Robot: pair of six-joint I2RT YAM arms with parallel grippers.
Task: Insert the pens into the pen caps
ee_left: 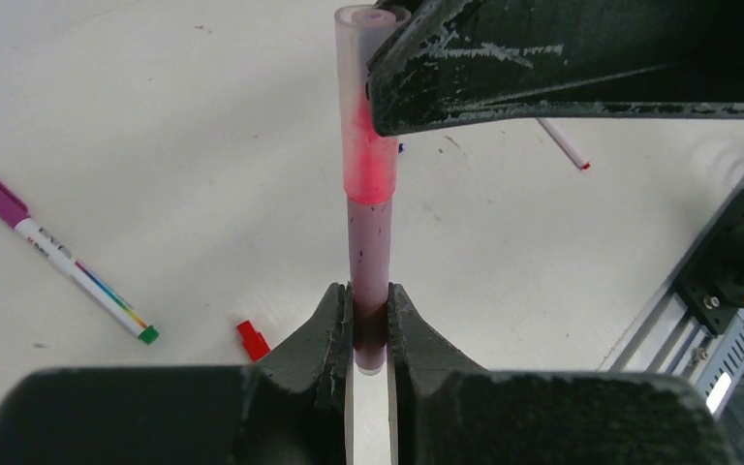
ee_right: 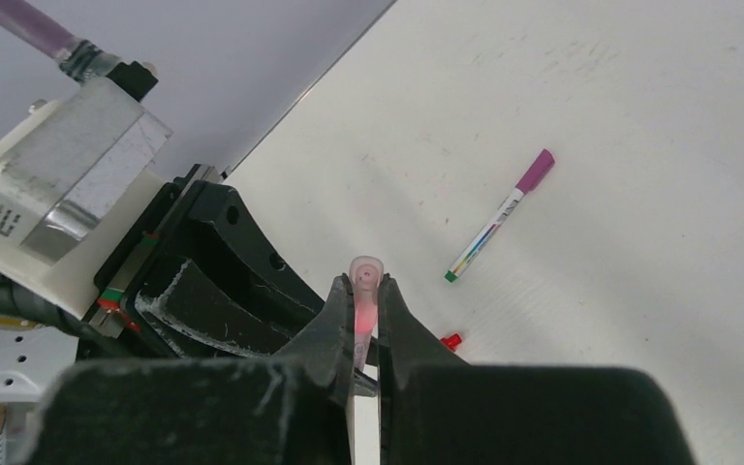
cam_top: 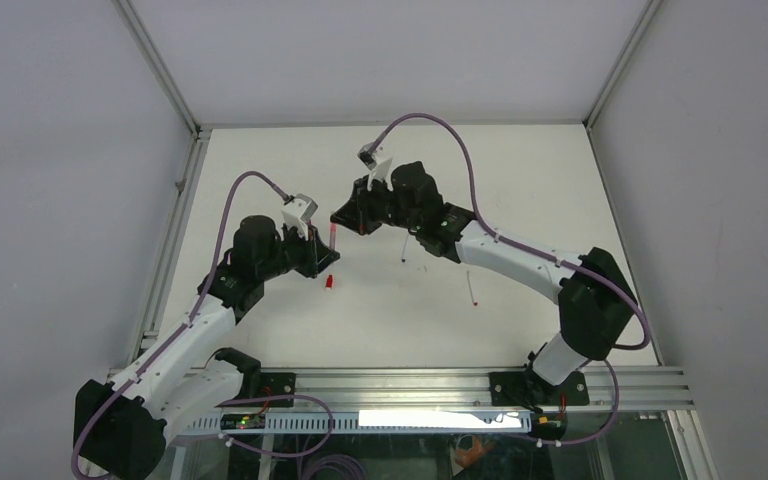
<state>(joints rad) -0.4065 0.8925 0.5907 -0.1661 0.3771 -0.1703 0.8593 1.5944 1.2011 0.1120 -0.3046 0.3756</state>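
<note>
The left hand (ee_left: pixel 369 302) is squeezing shut on the low end of a dark pinkish pen (ee_left: pixel 368 242). The pen is sticking straight out from between its fingers. The pen's far end is sitting inside a pale pink cap (ee_left: pixel 353 107). The right hand (ee_right: pixel 366 293) is pinching that cap, closed tight on it, and is facing the left hand from the other side. The two hands are sitting nose to nose above the tabletop (ee_left: pixel 155 87), with the pen and cap between them.

A red cap (ee_left: pixel 251 340) is lying on the tabletop, just under the hands. A pen with a magenta cap (ee_left: pixel 63 254) is lying flat, well off to one side. A thin white pen (ee_left: pixel 564 144) is lying farther away.

The very end of the held pen is showing between the left hand's fingers. The right hand's black finger is covering one side of the pale pink cap. The pen's tip is only showing as a red glow through the cap, so I cannot tell how far in it is sitting. In the top view the pen and cap are looking tiny and are hard to tell apart.
</note>
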